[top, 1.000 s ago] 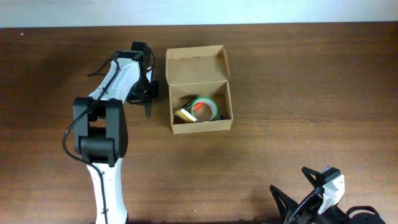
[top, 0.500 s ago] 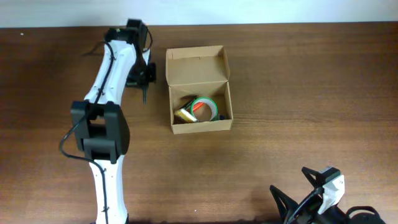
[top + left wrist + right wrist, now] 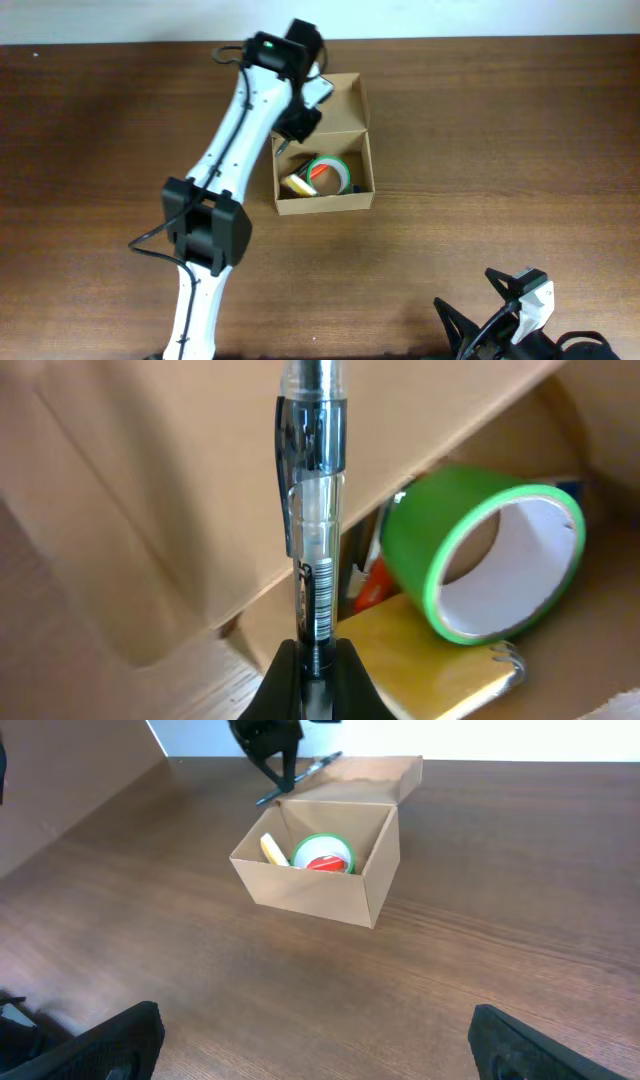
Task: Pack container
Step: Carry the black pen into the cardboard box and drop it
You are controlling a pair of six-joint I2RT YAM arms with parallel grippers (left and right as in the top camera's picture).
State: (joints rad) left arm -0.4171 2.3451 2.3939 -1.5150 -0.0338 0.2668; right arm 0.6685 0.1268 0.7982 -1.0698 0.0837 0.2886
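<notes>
Left pincer (image 3: 315,663): clamped tight on one end of a pen (image 3: 312,510), high over the container's far left corner.
Pen: a clear barrel with a dark clip, reaching out from the fingers across the lid flap (image 3: 150,490) (whether it touches the cardboard cannot be told).
Container (image 3: 325,203): a tan cardboard box standing open on the table (image 3: 500,150), near the far edge and a little left of the middle; its flap stands up on the far side.
Inside the container: a green tape roll (image 3: 430,530) on its edge, a yellow item (image 3: 420,660) just beside it toward the left wall, and something orange-red (image 3: 372,585) tucked between them, partly hidden.
Left arm: it stretches from the near edge diagonally to the box.
Right pincer (image 3: 315,1013): fingers spread wide with nothing between them, high at the near right corner and well apart from the box.
</notes>
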